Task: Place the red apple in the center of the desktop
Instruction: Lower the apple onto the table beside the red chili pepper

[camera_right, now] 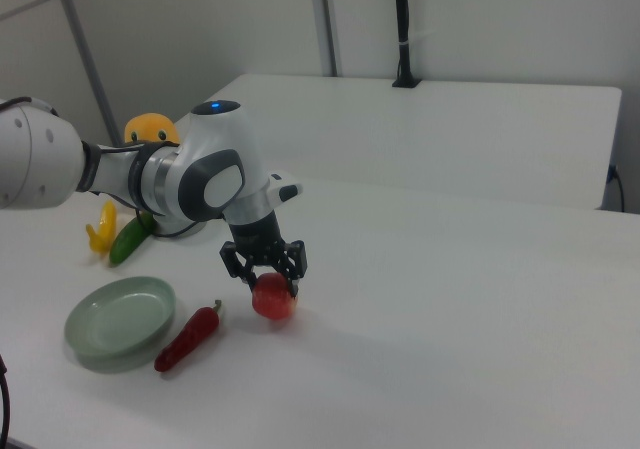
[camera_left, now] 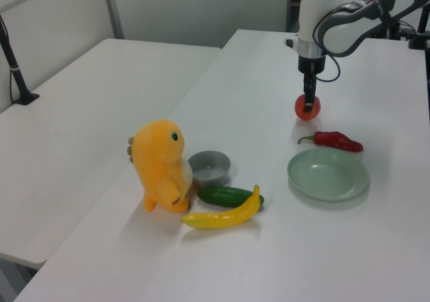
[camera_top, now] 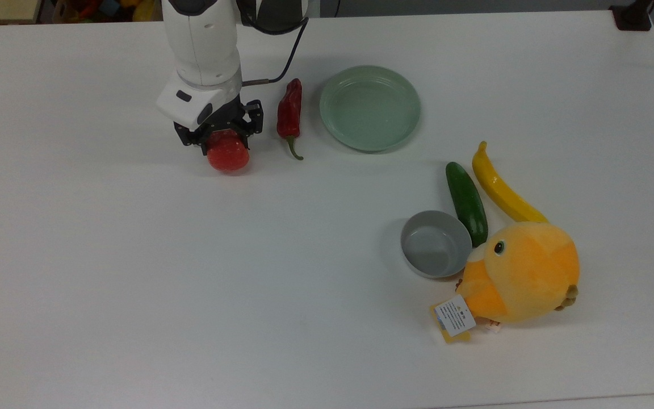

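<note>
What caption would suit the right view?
Robot gripper clutching a red apple beside a red chili on the white desktop.

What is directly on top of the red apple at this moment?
The gripper sits on top of the red apple, its fingers closed around the apple's upper part. The apple's top, including any stem, is covered by the gripper. Its lower red half shows above the white desktop.

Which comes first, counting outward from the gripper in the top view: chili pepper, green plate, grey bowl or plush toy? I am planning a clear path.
From the gripper:
1. Chili pepper, just to the top view's right.
2. Green plate, further right.
3. Grey bowl, lower right.
4. Plush toy, farthest, lower right.
</note>
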`<action>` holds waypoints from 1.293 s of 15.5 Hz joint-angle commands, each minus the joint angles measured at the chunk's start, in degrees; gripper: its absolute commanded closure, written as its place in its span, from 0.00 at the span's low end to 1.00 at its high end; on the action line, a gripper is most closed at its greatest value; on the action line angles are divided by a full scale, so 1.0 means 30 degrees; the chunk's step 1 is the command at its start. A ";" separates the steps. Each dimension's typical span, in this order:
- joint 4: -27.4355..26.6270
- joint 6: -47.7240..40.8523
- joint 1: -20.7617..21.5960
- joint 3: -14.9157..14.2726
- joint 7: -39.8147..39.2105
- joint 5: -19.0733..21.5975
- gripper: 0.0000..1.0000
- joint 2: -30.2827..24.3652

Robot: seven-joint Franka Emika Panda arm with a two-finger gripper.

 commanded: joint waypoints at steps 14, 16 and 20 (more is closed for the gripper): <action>0.0196 0.0409 0.0170 -0.0101 -0.0409 0.0449 0.00 0.0321; 0.0196 0.0263 0.0112 -0.0072 -0.0349 0.0449 0.00 0.0116; 0.0749 0.0087 0.0053 -0.0072 -0.0349 0.0449 0.00 -0.0119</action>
